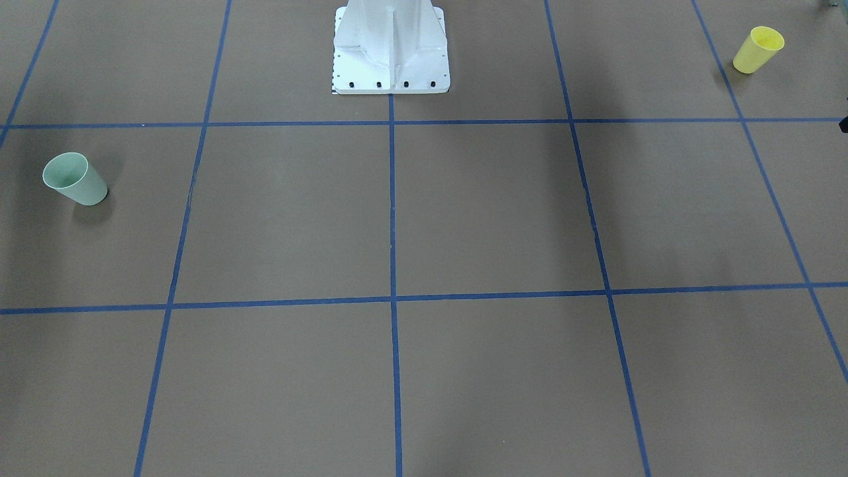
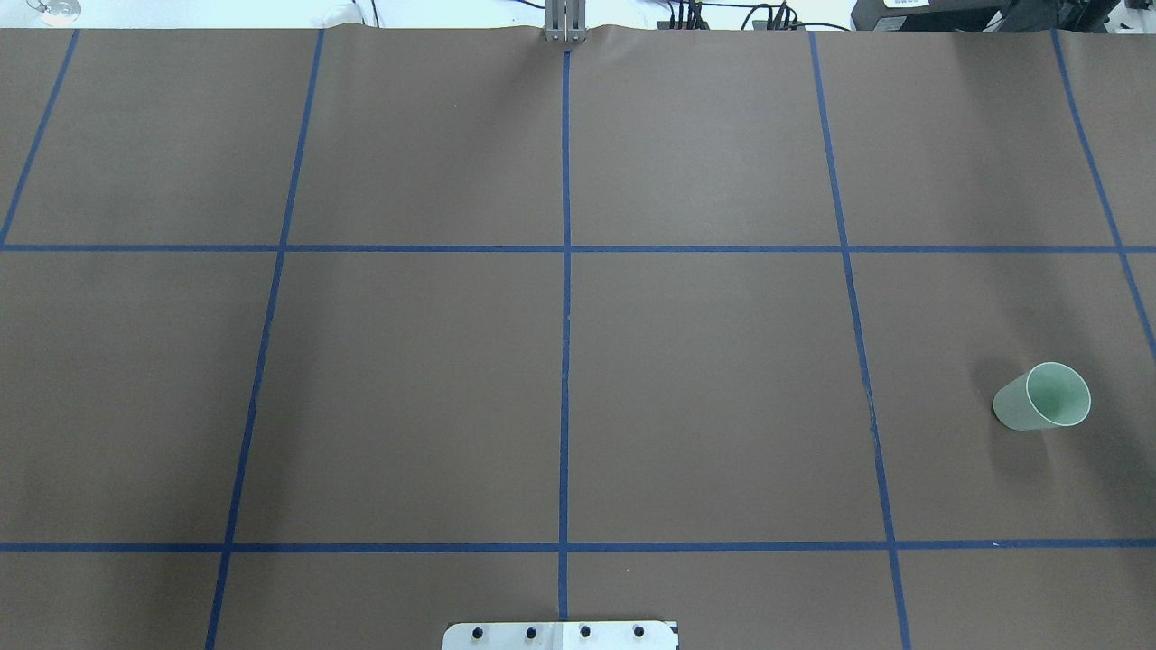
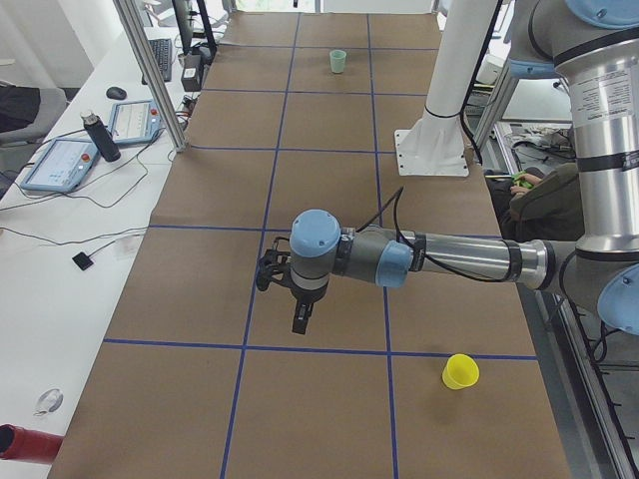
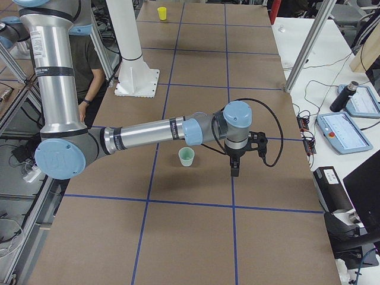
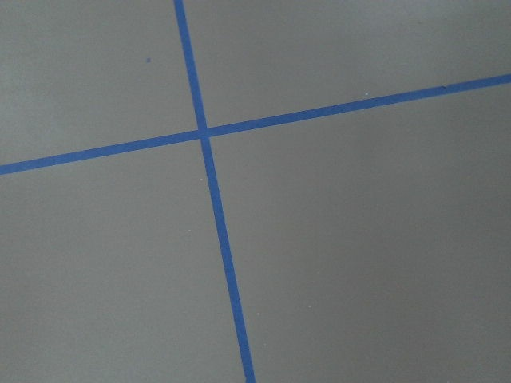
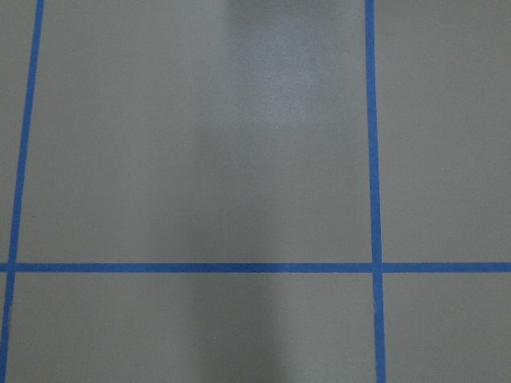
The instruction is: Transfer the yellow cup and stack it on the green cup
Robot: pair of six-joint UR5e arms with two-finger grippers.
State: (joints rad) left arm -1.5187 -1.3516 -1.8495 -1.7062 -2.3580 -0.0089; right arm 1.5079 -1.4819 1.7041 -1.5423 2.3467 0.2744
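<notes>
The yellow cup (image 1: 758,50) stands upright on the brown table near the robot's left end; it also shows in the exterior left view (image 3: 460,371) and far off in the exterior right view (image 4: 162,13). The green cup (image 1: 74,179) stands upright near the robot's right end (image 2: 1043,397) (image 4: 186,157). My left gripper (image 3: 302,324) points down above the table, apart from the yellow cup. My right gripper (image 4: 235,172) points down beside the green cup, apart from it. I cannot tell whether either is open or shut. Both wrist views show only table and tape.
The white robot pedestal (image 1: 391,53) stands at the table's robot-side edge. Blue tape lines (image 2: 565,316) grid the brown cover. Side benches hold tablets and a bottle (image 3: 100,135). Aluminium frame posts (image 4: 306,50) stand at the table's far edge.
</notes>
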